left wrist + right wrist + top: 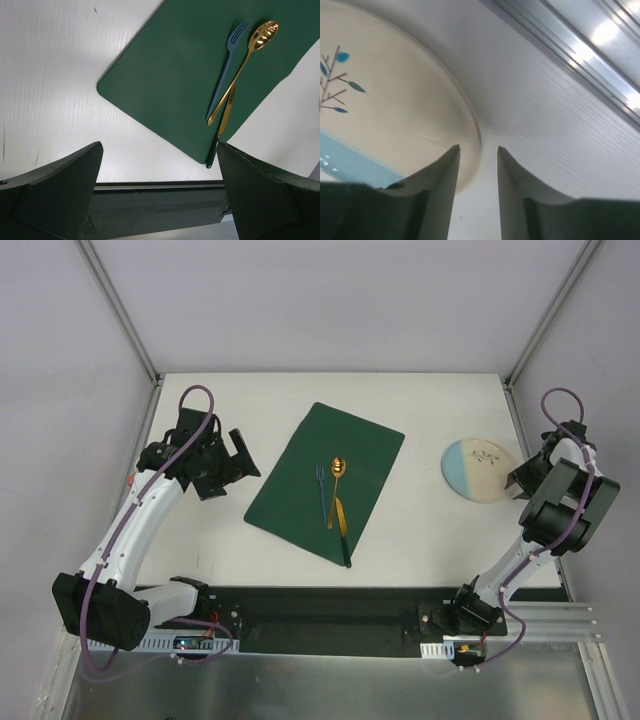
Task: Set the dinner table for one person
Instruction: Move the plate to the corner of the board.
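Observation:
The white dinner table (pixel 430 535) holds a dark green placemat (pixel 325 475) at its middle. On the mat lie a blue fork (pixel 321 490), a gold spoon (pixel 337 480) and a knife (pixel 343 530) with a gold blade and dark handle. A cream and light blue plate (pixel 478 470) sits on the table at the right. My left gripper (pixel 240 455) is open and empty, left of the mat. My right gripper (pixel 478 148) is open at the plate's right rim (pixel 470 115), one finger (pixel 440 185) over the plate, the other over the table.
In the left wrist view the placemat (pixel 175 85), fork (pixel 227 70), spoon (pixel 250 55) and knife (pixel 222 125) lie ahead of the wide-open fingers (pixel 60 190). An aluminium rail (pixel 580 55) runs along the table's right edge. Grey walls enclose the table.

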Motion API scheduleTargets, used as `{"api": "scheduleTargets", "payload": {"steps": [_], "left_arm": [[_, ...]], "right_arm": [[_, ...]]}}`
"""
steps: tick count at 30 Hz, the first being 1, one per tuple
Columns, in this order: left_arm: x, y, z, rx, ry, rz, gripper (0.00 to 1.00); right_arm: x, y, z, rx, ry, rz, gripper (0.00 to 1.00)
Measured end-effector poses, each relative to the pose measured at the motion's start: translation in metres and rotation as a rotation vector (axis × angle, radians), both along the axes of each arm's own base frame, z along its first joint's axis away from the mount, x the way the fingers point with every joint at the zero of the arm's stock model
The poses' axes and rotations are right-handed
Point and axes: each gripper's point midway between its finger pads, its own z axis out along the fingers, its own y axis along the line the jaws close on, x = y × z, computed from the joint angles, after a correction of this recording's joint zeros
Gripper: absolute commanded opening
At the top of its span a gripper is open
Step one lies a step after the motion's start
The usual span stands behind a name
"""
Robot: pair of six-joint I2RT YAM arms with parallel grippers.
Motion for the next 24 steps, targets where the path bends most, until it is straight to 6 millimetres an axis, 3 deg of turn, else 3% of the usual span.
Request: {"api": "scheduleTargets", "payload": {"steps": [1, 4, 9, 12, 13, 16, 19, 24], "left_arm": [[0.0, -0.001, 0.0, -0.003, 0.001, -0.002, 0.99], [-0.001, -0.002, 0.001, -0.01, 0.002, -0.007, 0.99], [-0.001, -0.002, 0.001, -0.011, 0.003, -0.008, 0.99], [-0.001, -0.002, 0.001, -0.011, 0.003, -0.008, 0.99], [-0.001, -0.002, 0.001, -0.012, 0.002, -0.008, 0.99], [-0.001, -0.003, 0.001, -0.014, 0.001, -0.009, 0.99], [0.0, -0.005, 0.001, -0.016, -0.003, -0.015, 0.99], [0.001, -0.007, 0.003, -0.021, -0.014, -0.024, 0.99]], "right_arm": [[-0.001, -0.001, 0.0, -0.004, 0.006, 0.0, 0.66], [-0.003, -0.003, -0.001, -0.014, 0.013, -0.004, 0.84], [-0.002, -0.004, 0.0, -0.016, 0.011, -0.001, 0.86], [0.002, -0.001, 0.001, -0.006, -0.018, 0.007, 0.65], [0.004, 0.001, 0.003, 0.004, -0.037, 0.011, 0.45], [0.016, 0.016, 0.01, 0.053, -0.103, 0.048, 0.14], [0.033, 0.041, 0.018, 0.09, -0.146, 0.126, 0.01], [0.06, 0.104, 0.03, 0.151, -0.198, 0.309, 0.01]]}}
